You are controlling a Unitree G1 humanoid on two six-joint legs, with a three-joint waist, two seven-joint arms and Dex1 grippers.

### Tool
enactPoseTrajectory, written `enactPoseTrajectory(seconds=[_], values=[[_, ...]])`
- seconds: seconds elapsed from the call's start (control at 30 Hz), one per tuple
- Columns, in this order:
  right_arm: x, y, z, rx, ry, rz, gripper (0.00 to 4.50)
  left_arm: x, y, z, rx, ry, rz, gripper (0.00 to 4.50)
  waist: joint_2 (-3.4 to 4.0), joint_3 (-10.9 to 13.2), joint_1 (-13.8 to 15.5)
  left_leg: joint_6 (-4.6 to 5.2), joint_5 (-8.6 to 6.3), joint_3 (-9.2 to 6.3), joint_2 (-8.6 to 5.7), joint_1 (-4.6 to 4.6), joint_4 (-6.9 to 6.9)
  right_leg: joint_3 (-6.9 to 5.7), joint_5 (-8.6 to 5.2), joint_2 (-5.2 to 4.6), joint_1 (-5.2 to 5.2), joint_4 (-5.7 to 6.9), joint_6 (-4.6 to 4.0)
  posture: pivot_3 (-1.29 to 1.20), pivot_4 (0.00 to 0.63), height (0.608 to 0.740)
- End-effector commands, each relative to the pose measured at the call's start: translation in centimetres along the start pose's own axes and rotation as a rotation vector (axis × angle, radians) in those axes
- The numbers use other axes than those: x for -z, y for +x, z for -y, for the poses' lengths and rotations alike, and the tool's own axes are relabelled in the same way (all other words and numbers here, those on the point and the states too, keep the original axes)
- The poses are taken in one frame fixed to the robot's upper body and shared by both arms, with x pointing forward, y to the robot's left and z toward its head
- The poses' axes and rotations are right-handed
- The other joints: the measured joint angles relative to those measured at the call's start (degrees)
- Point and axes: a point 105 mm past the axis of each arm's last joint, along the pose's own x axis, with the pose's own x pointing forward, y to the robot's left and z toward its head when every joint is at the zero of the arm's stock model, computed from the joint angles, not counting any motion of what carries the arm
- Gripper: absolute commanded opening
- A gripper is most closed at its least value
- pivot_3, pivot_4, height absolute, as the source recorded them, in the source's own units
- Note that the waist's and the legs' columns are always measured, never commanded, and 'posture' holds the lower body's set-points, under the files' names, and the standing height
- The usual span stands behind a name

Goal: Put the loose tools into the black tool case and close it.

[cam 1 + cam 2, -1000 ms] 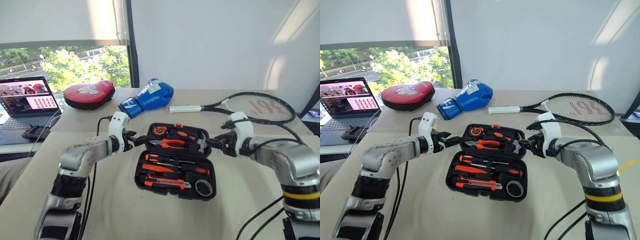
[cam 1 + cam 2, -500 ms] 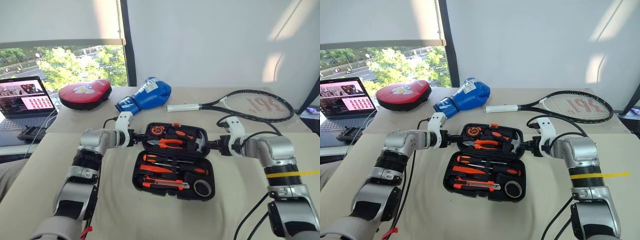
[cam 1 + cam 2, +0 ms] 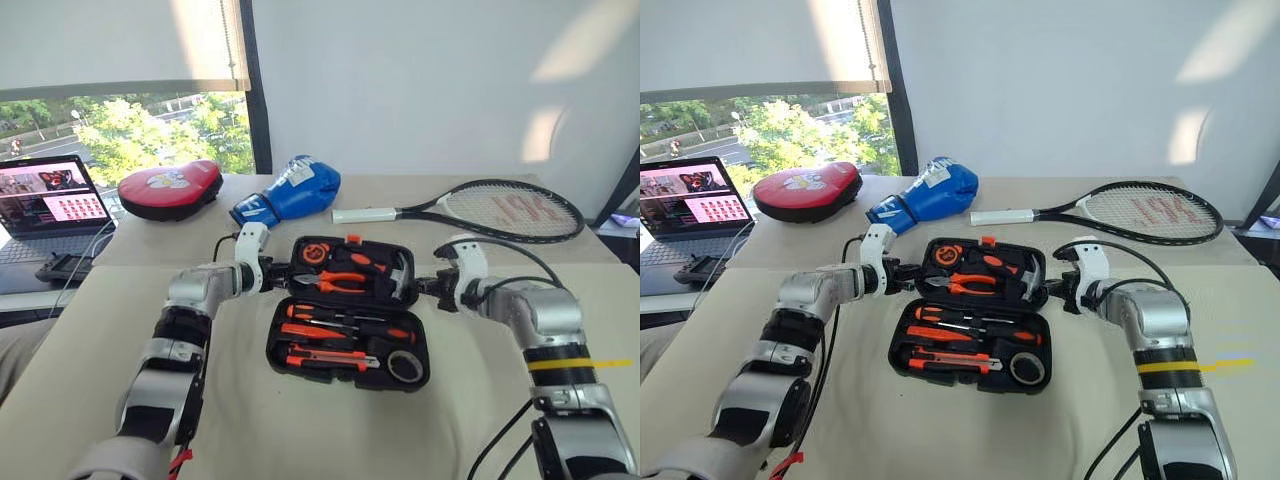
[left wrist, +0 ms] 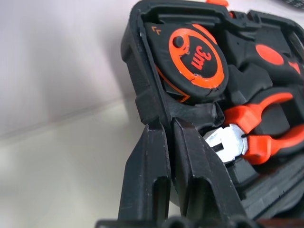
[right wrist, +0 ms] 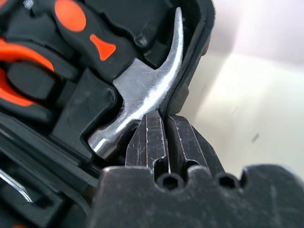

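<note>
Two halves make up the black moulded plastic clamshell tool case [image 3: 349, 312], which lies open near the middle of the beige cloth-covered counter [image 3: 300, 430], its lid half raised at the far side. Its long axis in this open state runs away from the robot, with the hinge line crosswise. It looks stiff and fairly heavy with steel tools, so the lid should swing as one rigid piece; the thin side rims are the sensible holds. The left pincer [image 4: 167, 142] is closed on the lid's left rim, beside the round orange-and-black tape measure [image 4: 197, 59]. The right pincer [image 5: 164, 135] is closed on the lid's right rim, next to the steel hammer head [image 5: 142, 99]. The orange-and-black-handled screwdrivers [image 3: 345, 332] lie crosswise in the near half's recesses, along with the small grey tape roll [image 3: 404, 366].
</note>
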Motion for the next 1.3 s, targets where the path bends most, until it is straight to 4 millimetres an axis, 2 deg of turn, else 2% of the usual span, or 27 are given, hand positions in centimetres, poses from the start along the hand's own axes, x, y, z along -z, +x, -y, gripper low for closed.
enactPoseTrajectory(seconds=[0.03, 0.2, 0.33, 0.4, 0.5, 0.63, 0.7, 0.77, 0.83, 0.9, 0.93, 1.0, 1.03, 1.07, 1.1, 1.2, 1.27, 1.3], values=[[-4.3, -1.8, -3.0, -0.021, -0.381, 0.282, 0.0, -5.2, -1.1, 5.3, 0.206, 0.403, 0.287, 0.09, 0.0, 0.0, 0.0, 0.0, 0.0, 0.01, 0.01, -0.04, -0.02, 0.0, 0.0, 0.01, -0.06, 0.0, 0.0, 0.0, 0.15, 0.74], [-4.4, -4.1, -4.1, 0.016, -0.492, 0.403, 0.0, -3.1, -3.6, 5.4, 0.233, 0.641, 0.316, 0.09, 0.0, 0.0, -0.3, -0.01, 0.0, 0.13, 0.04, -0.06, -0.08, -0.02, -0.01, 0.07, -0.12, -0.1, 0.01, 0.0, 0.15, 0.74], [-2.9, -6.9, -5.0, 0.043, -0.6, 0.422, 0.0, -0.8, -5.9, 5.2, 0.27, 0.824, 0.292, 0.09, 0.0, 0.0, 0.0, -0.01, 0.0, 0.12, 0.09, -0.03, -0.07, -0.04, -0.01, 0.07, -0.07, -0.11, 0.01, 0.0, 0.15, 0.74], [-2.5, -7.5, -5.3, 0.053, -0.64, 0.415, 0.0, -0.3, -6.3, 5.1, 0.284, 0.855, 0.286, 0.09, 0.01, 0.0, 0.1, -0.01, 0.0, 0.12, 0.09, 0.0, -0.06, -0.03, -0.02, 0.06, -0.02, -0.13, 0.01, 0.0, 0.15, 0.74], [-0.4, -9.4, -5.7, 0.044, -0.704, 0.337, 0.0, 1.1, -7.4, 3.7, 0.249, 0.842, 0.222, 0.09, 0.01, 0.0, 0.5, 0.02, -0.01, 0.13, 0.08, 0.1, 0.03, 0.01, -0.02, 0.03, 0.11, -0.24, 0.01, 0.0, 0.15, 0.74], [1.5, -10.8, -5.5, 0.025, -0.685, 0.233, 0.0, 2.1, -8.8, 2.7, 0.239, 0.808, 0.167, 0.09, 0.01, 0.0, 0.7, 0.04, -0.02, 0.12, 0.17, 0.33, 0.02, 0.08, -0.05, 0.06, 0.25, -0.18, 0.0, 0.0, 0.15, 0.74], [1.7, -11.6, -5.5, 0.016, -0.687, 0.212, 0.77, 2.5, -9.8, 2.3, 0.245, 0.796, 0.144, 0.0, 0.01, 0.0, 0.6, 0.06, -0.03, 0.13, 0.19, 0.38, 0.02, 0.14, -0.05, 0.06, 0.26, -0.12, 0.0, 0.0, 0.15, 0.74], [2.7, -12.6, -5.5, -0.004, -0.723, 0.136, 1.25, 2.6, -10.9, 1.5, 0.223, 0.762, 0.126, 0.73, 0.01, 0.0, 0.5, 0.11, -0.06, 0.14, 0.24, 0.43, 0.02, 0.19, -0.05, 0.07, 0.27, -0.1, -0.02, 0.0, 0.15, 0.74], [4.5, -13.7, -5.8, -0.067, -0.764, 0.011, 1.86, 2.5, -11.8, 0.9, 0.211, 0.733, 0.106, 1.23, 0.01, 0.0, 0.6, 0.12, -0.07, 0.15, 0.28, 0.44, 0.01, 0.2, -0.05, 0.08, 0.27, -0.08, -0.03, 0.0, 0.15, 0.74], [5.7, -14.9, -6.6, -0.14, -0.749, -0.075, 2.68, 2.5, -12.4, 0.6, 0.211, 0.707, 0.085, 2.18, -0.03, 0.0, 0.9, 0.17, -0.1, 0.12, 0.32, 0.4, 0.02, 0.13, -0.06, 0.09, 0.28, -0.1, -0.04, 0.0, 0.15, 0.74], [6.2, -15.5, -7.1, -0.178, -0.712, -0.109, 2.69, 2.6, -12.7, 0.5, 0.214, 0.685, 0.073, 2.54, -0.05, 0.0, 1.1, 0.18, -0.1, 0.12, 0.33, 0.39, 0.04, 0.12, -0.06, 0.09, 0.28, -0.09, -0.04, 0.0, 0.15, 0.74], [6.9, -16.9, -8.7, -0.271, -0.659, -0.169, 2.69, 2.8, -13.3, 0.7, 0.244, 0.593, 0.046, 3.32, -0.04, 0.0, 1.5, 0.31, -0.18, 0.06, 0.35, 0.34, 0.16, 0.06, -0.06, 0.01, 0.34, -0.09, -0.05, 0.0, 0.15, 0.74], [6.7, -17.5, -9.8, -0.32, -0.584, -0.158, 2.69, 2.5, -13.7, 1.1, 0.267, 0.522, 0.042, 3.72, -0.06, 0.0, 1.5, 0.39, -0.23, 0.06, 0.39, 0.38, 0.18, 0.1, -0.06, -0.02, 0.39, -0.1, -0.04, 0.0, 0.15, 0.74], [6.3, -17.9, -11.0, -0.371, -0.52, -0.139, 2.69, 2.3, -14.0, 1.6, 0.291, 0.454, 0.037, 3.95, -0.1, 0.0, 1.4, 0.42, -0.25, 0.05, 0.41, 0.39, 0.21, 0.11, -0.06, -0.02, 0.43, -0.1, -0.04, 0.0, 0.15, 0.74], [6.0, -18.2, -12.1, -0.429, -0.466, -0.119, 2.69, 2.1, -14.4, 2.2, 0.329, 0.392, 0.026, 3.95, -0.17, 0.1, 1.3, 0.45, -0.28, 0.05, 0.46, 0.39, 0.27, 0.12, -0.06, -0.02, 0.44, -0.12, -0.04, 0.0, 0.15, 0.74], [5.2, -18.3, -14.6, -0.589, -0.375, -0.086, 1.91, 1.6, -15.7, 4.0, 0.424, 0.299, -0.027, 4.06, -0.4, 0.1, 0.9, 0.47, -0.37, 0.0, 0.69, 0.39, 0.4, 0.14, -0.05, -0.04, 0.49, -0.17, -0.05, 0.0, 0.15, 0.74], [5.0, -18.0, -15.8, -0.677, -0.355, -0.089, 1.3, 1.1, -16.6, 4.8, 0.464, 0.299, -0.051, 4.5, -0.51, 0.2, 0.7, 0.58, -0.53, -0.01, 0.74, 0.41, 0.46, 0.16, -0.05, -0.02, 0.46, -0.17, -0.07, 0.0, 0.15, 0.74], [5.1, -17.6, -16.3, -0.712, -0.345, -0.104, 1.01, 0.7, -17.1, 5.2, 0.486, 0.302, -0.066, 4.5, -0.52, 0.2, 0.7, 0.56, -0.52, 0.0, 0.76, 0.42, 0.45, 0.17, -0.05, -0.01, 0.45, -0.17, -0.09, 0.0, 0.15, 0.74]])
